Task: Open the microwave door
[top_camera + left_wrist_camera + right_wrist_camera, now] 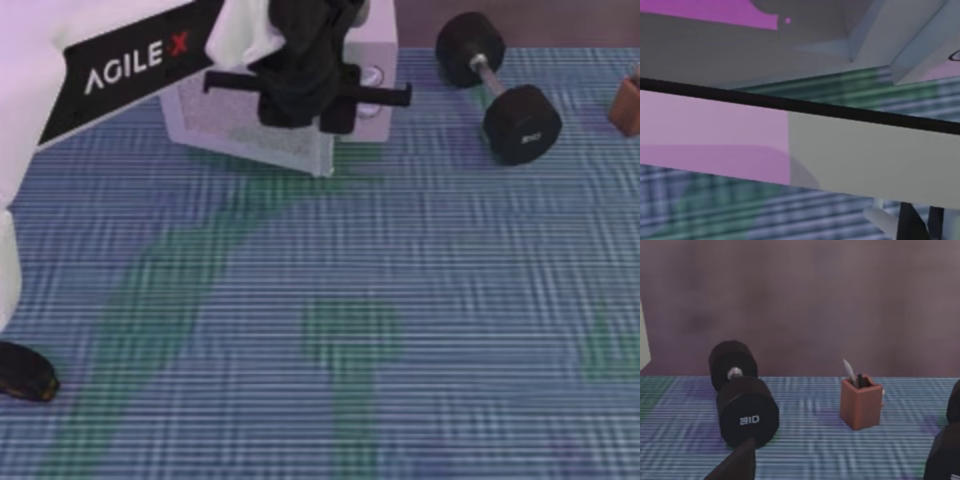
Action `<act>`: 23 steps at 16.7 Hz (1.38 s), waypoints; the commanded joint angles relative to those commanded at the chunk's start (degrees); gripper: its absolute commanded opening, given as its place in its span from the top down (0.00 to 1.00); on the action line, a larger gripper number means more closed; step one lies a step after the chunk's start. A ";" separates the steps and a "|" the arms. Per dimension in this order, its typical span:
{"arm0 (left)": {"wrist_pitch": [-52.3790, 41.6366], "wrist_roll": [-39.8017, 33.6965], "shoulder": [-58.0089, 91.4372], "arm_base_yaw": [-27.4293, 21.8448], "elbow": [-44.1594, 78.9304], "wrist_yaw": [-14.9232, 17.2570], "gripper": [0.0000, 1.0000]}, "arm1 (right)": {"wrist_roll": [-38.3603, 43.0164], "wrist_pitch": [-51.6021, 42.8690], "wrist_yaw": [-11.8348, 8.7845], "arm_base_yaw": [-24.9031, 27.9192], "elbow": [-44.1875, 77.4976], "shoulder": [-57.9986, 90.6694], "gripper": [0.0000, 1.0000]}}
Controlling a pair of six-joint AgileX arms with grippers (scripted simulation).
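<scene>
Top view, upper centre of the frame: boxy pale lavender-white microwave (372, 40) at the far edge of the blue-and-green striped table mat (420, 330), largely hidden beneath the white left arm bearing the "AGILE X" label (135, 62). Flat pale door panel with speckled grey mesh window (245, 128) swung out from the oven body toward the lower left, its free edge near frame centre-top. 2 round silver knobs (372, 76) visible on the front panel, beside the black left gripper (305, 105). Left gripper positioned over the front of the microwave, at the door; jaw opening and any grasp not discernible from the top view. Left wrist view: close-up of pale panels, a black edge strip and striped mat only; fingers not identifiable. Upper right of the top view: black dumbbell with a silver bar (497, 85), well apart from the microwave. Far right edge: small brown square pen holder (627, 103). Right wrist view: same dumbbell (743, 400) left of centre, pen holder (860, 402) right of centre, dark finger (737, 462) at the lower edge; right gripper's jaw state not determinable.
</scene>
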 joint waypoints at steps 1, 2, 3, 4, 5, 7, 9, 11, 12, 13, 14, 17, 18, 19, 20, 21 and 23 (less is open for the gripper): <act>0.00 0.00 0.00 0.00 0.00 0.00 1.00 | 0.00 0.00 0.00 0.00 0.00 0.00 0.00; 0.00 0.00 0.00 0.00 0.00 0.00 1.00 | 0.00 0.00 0.00 0.00 0.00 0.00 0.00; 0.00 0.00 0.00 0.00 0.00 0.00 1.00 | 0.00 0.00 0.00 0.00 0.00 0.00 0.00; 0.00 0.00 0.00 0.00 0.00 0.00 1.00 | 0.00 0.00 0.00 0.00 0.00 0.00 0.00; 0.00 0.00 0.00 0.00 0.00 0.00 1.00 | 0.00 0.00 0.00 0.00 0.00 0.00 0.00; 0.00 0.00 0.00 0.00 0.00 0.00 1.00 | 0.00 0.00 0.00 0.00 0.00 0.00 0.00; 0.00 0.00 0.00 0.00 0.00 0.00 1.00 | 0.00 0.00 0.00 0.00 0.00 0.00 0.00; 0.00 0.00 0.00 0.00 0.00 0.00 1.00 | 0.00 0.00 0.00 0.00 0.00 0.00 0.00; 0.00 0.00 0.00 0.00 0.00 0.00 1.00 | 0.00 0.00 0.00 0.00 0.00 0.00 0.00; 0.00 0.00 0.00 0.00 0.00 0.00 1.00 | 0.00 0.00 0.00 0.00 0.00 0.00 0.00; 0.04 -0.22 0.19 -0.40 -0.07 0.34 1.00 | 0.00 0.00 0.00 0.00 0.00 0.00 0.00; 0.98 1.48 -1.16 -0.06 -2.22 1.07 1.00 | 0.00 0.00 0.00 0.00 0.00 0.00 0.00; 1.58 2.57 -2.04 0.18 -3.64 1.56 1.00 | 0.00 0.00 0.00 0.00 0.00 0.00 0.00; 2.24 3.70 -2.98 0.45 -5.12 2.08 1.00 | 0.00 0.00 0.00 0.00 0.00 0.00 0.00; 2.90 4.75 -3.91 0.68 -6.47 2.59 1.00 | 0.00 0.00 0.00 0.00 0.00 0.00 0.00; 3.49 5.61 -4.71 0.88 -7.52 3.01 1.00 | 0.00 0.00 0.00 0.00 0.00 0.00 0.00; 4.01 6.28 -5.38 1.02 -8.29 3.35 1.00 | 0.00 0.00 0.00 0.00 0.00 0.00 0.00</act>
